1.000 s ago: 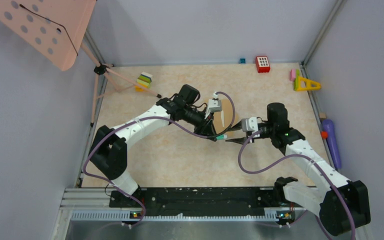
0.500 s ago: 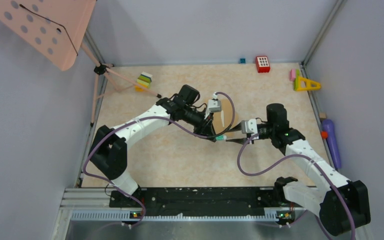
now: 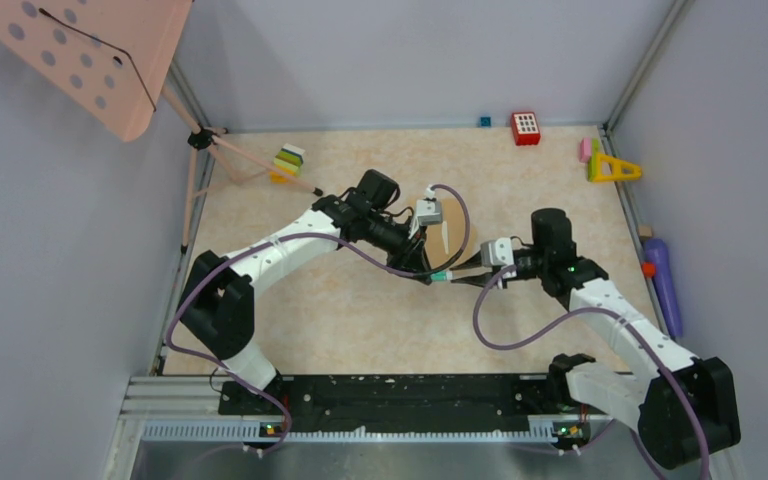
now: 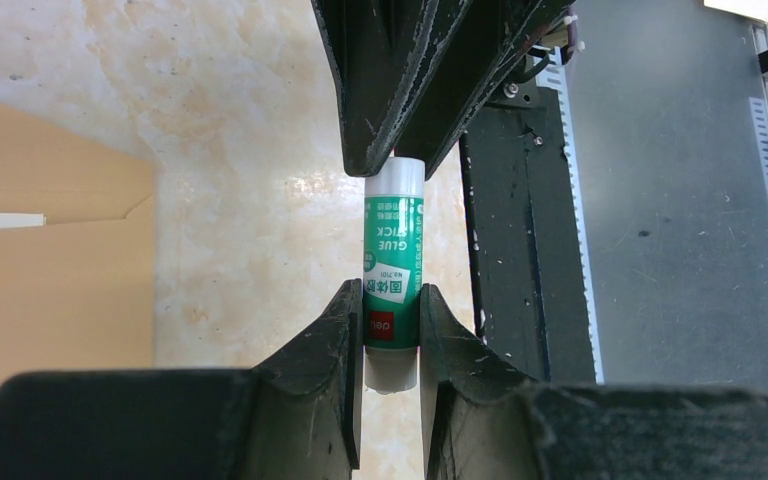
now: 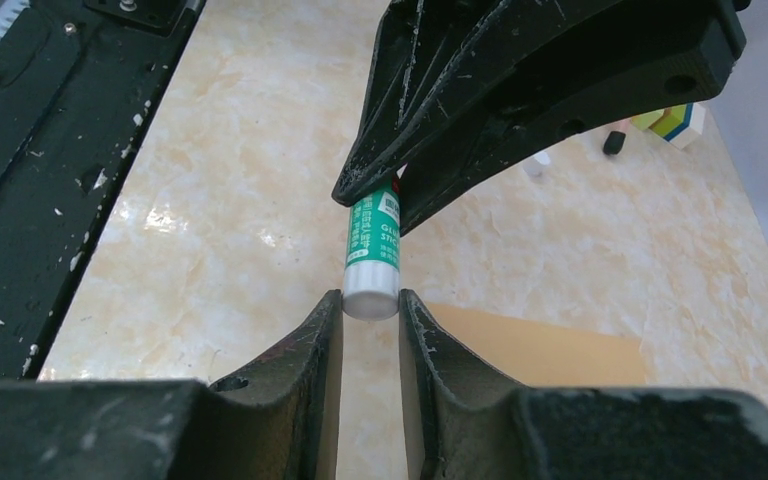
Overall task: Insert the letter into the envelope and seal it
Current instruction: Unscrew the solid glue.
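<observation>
Toys are sitting around the rim of the marbled table (image 3: pixel 360 320), well apart from the work. There is one striped yellow-and-green block (image 3: pixel 288 160) at the far left, and one small blue cube (image 3: pixel 484 122) and one red block with white dots (image 3: pixel 525 128) along the far wall. At the far right are one pink block (image 3: pixel 586 150) and one yellow triangle (image 3: pixel 613 168). One purple cylinder (image 3: pixel 660 280) is lying along the right edge. One pink perforated stand (image 3: pixel 90 60) is leaning over the far-left corner, with its legs reaching onto the table. Two purple cables are looping from the arms.

In the middle, the two pincers are meeting tip to tip over a single glue stick (image 4: pixel 393 250). The left gripper (image 4: pixel 392 300) is clamping the green labelled body. The right gripper (image 5: pixel 371 305) is pinching the white cap end. The stick is hanging above the tabletop between them.

The one envelope (image 4: pixel 55 290) is lying flat just beyond the grippers, on the far side. From above, the left arm's wrist camera is covering part of it. A thin pale strip (image 4: pixel 0 220) is showing across it in the left wrist view. The black base rail (image 4: pixel 520 250) is running along the near edge.
</observation>
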`<state>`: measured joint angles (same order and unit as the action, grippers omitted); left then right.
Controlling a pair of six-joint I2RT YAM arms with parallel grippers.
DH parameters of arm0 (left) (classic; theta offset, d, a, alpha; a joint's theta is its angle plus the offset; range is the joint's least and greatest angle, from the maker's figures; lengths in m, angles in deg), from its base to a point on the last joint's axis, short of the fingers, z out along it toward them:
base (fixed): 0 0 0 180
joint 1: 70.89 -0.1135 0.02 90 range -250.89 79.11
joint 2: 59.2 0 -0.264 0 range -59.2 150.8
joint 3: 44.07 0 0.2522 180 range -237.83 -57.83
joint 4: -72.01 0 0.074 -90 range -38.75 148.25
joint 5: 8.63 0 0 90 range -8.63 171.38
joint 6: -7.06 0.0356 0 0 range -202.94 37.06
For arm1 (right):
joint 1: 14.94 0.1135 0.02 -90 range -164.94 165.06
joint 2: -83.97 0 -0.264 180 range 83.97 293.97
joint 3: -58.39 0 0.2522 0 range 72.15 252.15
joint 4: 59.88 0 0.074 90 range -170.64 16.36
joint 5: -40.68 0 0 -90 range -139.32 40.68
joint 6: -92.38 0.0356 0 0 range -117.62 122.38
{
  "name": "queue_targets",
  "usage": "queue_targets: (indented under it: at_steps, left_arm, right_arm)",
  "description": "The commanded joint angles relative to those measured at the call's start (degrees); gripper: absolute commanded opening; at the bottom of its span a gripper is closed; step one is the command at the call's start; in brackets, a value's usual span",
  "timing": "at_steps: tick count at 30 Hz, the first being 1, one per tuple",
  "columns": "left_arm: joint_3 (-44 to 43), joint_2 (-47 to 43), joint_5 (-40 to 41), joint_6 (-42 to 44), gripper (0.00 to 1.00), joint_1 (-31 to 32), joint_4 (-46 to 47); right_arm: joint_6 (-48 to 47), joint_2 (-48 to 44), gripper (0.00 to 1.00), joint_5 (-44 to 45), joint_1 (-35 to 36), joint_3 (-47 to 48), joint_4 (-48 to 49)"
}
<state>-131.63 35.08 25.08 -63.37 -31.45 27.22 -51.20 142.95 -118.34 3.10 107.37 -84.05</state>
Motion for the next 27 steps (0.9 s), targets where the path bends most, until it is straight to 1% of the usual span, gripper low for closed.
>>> queue_targets:
  at_steps: [1,5,10,13,18,21,23,24,25,27]
  left_arm:
    - [-2.3,-1.3,0.0,1.4,0.0,0.1,0.7]
    - [-2.0,-2.6,2.5,1.8,0.0,0.1,1.1]
    - [-0.5,-4.6,7.0,1.8,0.0,0.1,3.1]
    - [1.0,-6.2,10.4,1.4,0.0,0.1,5.6]
    - [2.5,-8.2,15.0,1.7,0.0,0.1,7.9]
    - [2.6,-8.4,15.5,2.1,0.0,0.2,7.9]
    - [2.5,-8.4,15.4,2.1,0.0,0.3,7.9]
    - [2.5,-8.3,15.4,2.1,0.0,0.3,7.8]
    - [2.5,-8.3,15.4,2.1,0.0,0.4,7.7]
    - [2.3,-8.3,15.3,2.2,0.0,0.5,7.4]
  right_arm:
    - [5.4,0.7,0.2,-1.8,0.7,0.1,3.9]
    - [10.5,1.6,0.16,-1.8,0.7,1.8,3.7]
    - [19.7,2.8,0.12,-2.1,0.5,4.4,2.1]
    - [28.2,4.8,0.12,-3.8,-1.1,6.5,2.0]
    - [46.5,11.4,0.13,-8.0,-5.8,11.0,1.9]
    - [54.5,17.2,0.15,-10.8,-6.9,14.8,-2.8]
    - [54.8,21.3,0.17,-12.8,-6.9,18.8,-10.2]
    - [53.0,23.3,0.18,-14.0,-6.9,20.7,-16.1]
    - [48.6,24.9,0.21,-14.6,-6.9,22.9,-22.4]
    - [32.0,27.6,0.27,-13.7,-7.0,28.1,-39.2]
